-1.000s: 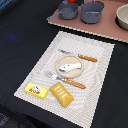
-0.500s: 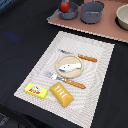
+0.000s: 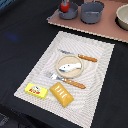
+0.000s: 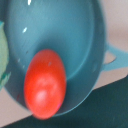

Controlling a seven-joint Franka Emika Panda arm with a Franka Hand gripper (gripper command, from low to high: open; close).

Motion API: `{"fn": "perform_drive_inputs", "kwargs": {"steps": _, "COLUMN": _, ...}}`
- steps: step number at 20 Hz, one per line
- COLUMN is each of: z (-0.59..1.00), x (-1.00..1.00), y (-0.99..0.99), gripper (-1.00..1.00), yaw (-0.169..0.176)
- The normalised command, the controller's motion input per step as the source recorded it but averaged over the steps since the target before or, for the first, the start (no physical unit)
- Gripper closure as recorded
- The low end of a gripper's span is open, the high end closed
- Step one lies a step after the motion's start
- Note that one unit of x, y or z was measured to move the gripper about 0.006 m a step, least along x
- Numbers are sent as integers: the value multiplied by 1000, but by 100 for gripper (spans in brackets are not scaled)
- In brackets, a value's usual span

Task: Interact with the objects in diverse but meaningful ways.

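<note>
The pincer itself could not be made out in either view, so how far it stood open, and whether it had hold of anything, could not be told. Directly under the wrist camera lay the tomato (image 4: 45, 83), red and blurred by closeness, resting inside the grey pot (image 4: 75, 35), whose handle (image 4: 114, 54) stuck out past the rim. In the exterior view the same tomato (image 3: 64, 5) showed at the top edge of the picture, in or just over that pot (image 3: 69, 12), which stood on a pinkish board (image 3: 107, 31). A second grey pot (image 3: 92, 11) sat just beside the first, and a pale bowl (image 3: 122, 16) stood beyond that one, at the board's far end.

Well away from the pot, on a striped mat (image 3: 95, 65), a small plate (image 3: 70, 66) carried the white and blue fish (image 3: 68, 65). A knife (image 3: 80, 56) lay on one side of the plate and a fork (image 3: 66, 80) on the other, both with orange handles. Past the fork were the orange ridged biscuit (image 3: 61, 93) and, beside it at the mat's corner, the yellow packet (image 3: 36, 90) with red marks.
</note>
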Motion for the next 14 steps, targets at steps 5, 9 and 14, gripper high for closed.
{"fn": "perform_drive_inputs", "kwargs": {"steps": 5, "z": 243, "x": 326, "y": -951, "gripper": -100, "yaw": 0}}
{"fn": "perform_drive_inputs", "kwargs": {"steps": 9, "z": 174, "x": 293, "y": -964, "gripper": -100, "yaw": 0}}
{"fn": "perform_drive_inputs", "kwargs": {"steps": 14, "z": 65, "x": 309, "y": -969, "gripper": -100, "yaw": 0}}
